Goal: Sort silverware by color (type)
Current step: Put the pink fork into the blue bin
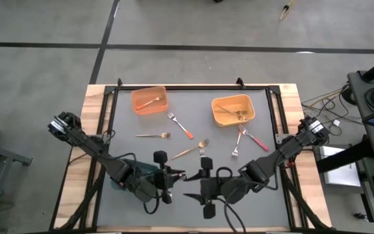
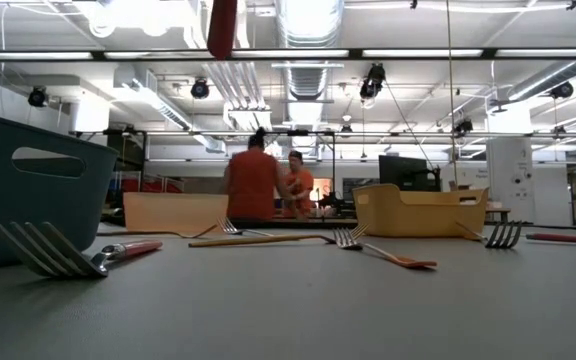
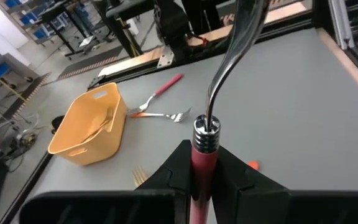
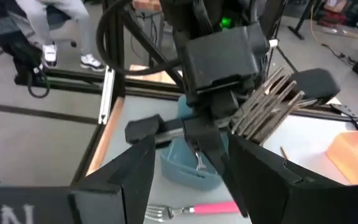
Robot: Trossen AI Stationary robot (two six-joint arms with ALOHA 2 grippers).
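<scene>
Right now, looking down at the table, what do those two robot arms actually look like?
Both are dark, slim, jointed arms with black cables looping beside them. The left gripper and right gripper each end in two blocky black fingers. A green light glows on the left arm's wrist in the right wrist view.

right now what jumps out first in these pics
Both arms meet at the table's near edge, where the left gripper clamps a red-handled fork, its tines pointing up. Behind them, loose forks lie scattered before an orange bin and a yellow-orange bin.
</scene>
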